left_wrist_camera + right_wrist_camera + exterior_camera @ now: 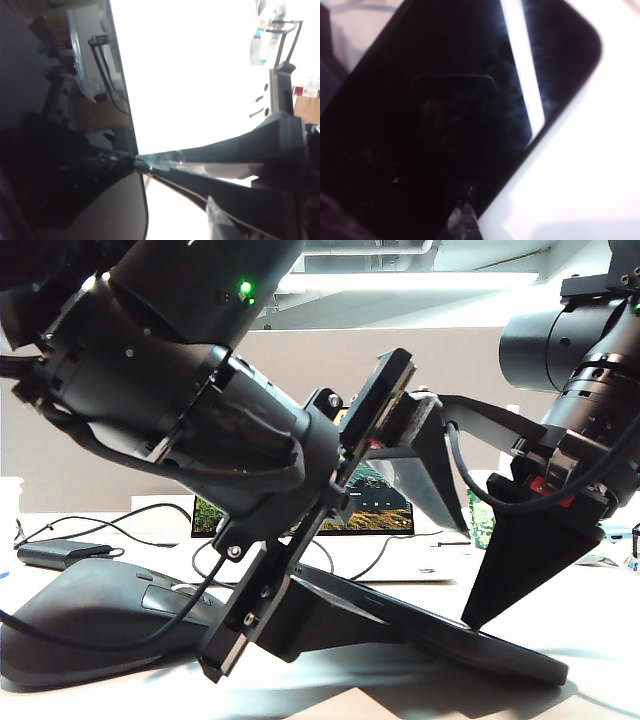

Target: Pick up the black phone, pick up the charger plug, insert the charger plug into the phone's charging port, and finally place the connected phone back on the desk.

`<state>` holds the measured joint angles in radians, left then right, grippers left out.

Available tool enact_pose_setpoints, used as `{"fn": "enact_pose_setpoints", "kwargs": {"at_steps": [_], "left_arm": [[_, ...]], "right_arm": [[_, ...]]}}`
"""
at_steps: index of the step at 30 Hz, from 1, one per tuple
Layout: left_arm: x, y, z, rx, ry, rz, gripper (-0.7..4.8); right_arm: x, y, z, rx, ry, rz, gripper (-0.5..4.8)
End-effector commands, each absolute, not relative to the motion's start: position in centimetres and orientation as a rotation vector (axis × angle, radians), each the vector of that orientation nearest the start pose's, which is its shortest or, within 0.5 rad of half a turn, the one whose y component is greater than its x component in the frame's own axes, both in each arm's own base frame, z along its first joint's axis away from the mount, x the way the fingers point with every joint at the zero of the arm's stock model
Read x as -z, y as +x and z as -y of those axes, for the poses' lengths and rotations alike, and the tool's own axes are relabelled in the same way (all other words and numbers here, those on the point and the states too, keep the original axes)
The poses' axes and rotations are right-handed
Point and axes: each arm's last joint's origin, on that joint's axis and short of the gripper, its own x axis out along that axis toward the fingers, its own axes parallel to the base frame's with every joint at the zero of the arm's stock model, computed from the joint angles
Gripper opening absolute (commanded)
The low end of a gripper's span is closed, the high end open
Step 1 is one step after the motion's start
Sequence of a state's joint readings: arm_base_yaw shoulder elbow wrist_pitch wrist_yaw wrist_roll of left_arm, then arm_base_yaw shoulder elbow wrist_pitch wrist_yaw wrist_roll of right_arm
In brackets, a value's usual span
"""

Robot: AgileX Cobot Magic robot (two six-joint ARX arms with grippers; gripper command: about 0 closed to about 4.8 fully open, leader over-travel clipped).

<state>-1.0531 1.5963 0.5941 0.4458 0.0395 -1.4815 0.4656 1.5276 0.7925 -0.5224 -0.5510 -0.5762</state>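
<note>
None of the 4 steps looks finished to us: the black phone [440, 635] lies on the desk [600, 620], one end tilted up, just beside the mouse [90, 620]. We cannot make out the charger plug. Our left gripper [300, 590] stands with jaws spread at the phone's raised end; whether it holds it we cannot tell. Our right gripper [470, 625], clenched and empty, presses its tip on the phone's screen near the far end.

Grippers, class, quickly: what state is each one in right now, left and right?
Left gripper: jaws wide apart at the black phone; a grip cannot be told.
Right gripper: shut, tips pressing down on the phone's screen, holding nothing.
</note>
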Motion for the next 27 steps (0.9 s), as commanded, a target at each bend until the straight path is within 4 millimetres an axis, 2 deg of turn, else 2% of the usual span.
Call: {"fn": "enact_pose_setpoints", "kwargs": {"at_steps": [1, 8, 12, 18, 21, 27], "left_arm": [[-14.4, 14.5, 25.4, 0.471, -1.015, -1.133, 3.31], [-14.1, 14.4, 25.2, 0.451, -0.996, -1.148, 3.32], [-14.1, 14.4, 25.2, 0.451, -0.996, -1.148, 3.31], [-14.1, 14.4, 25.3, 0.472, -0.972, -1.149, 3.31], [-14.1, 14.4, 25.3, 0.477, -0.969, -1.151, 3.31], [-14.2, 14.4, 25.3, 0.477, -0.969, -1.15, 3.31]], "right_arm": [[-16.3, 22.5, -13.1, -1.222, -0.388, -0.989, -0.01], [-16.7, 23.2, -13.3, -1.161, -0.415, -0.918, -0.02], [-16.8, 23.9, -13.3, -1.015, -0.413, -0.915, -0.01], [-15.9, 24.1, -13.5, -1.018, -0.4, -0.944, -0.01], [-15.0, 24.2, -13.8, -1.059, -0.373, -0.977, -0.01], [-14.9, 23.9, -14.0, -1.179, -0.279, -0.984, -0.01]]}}
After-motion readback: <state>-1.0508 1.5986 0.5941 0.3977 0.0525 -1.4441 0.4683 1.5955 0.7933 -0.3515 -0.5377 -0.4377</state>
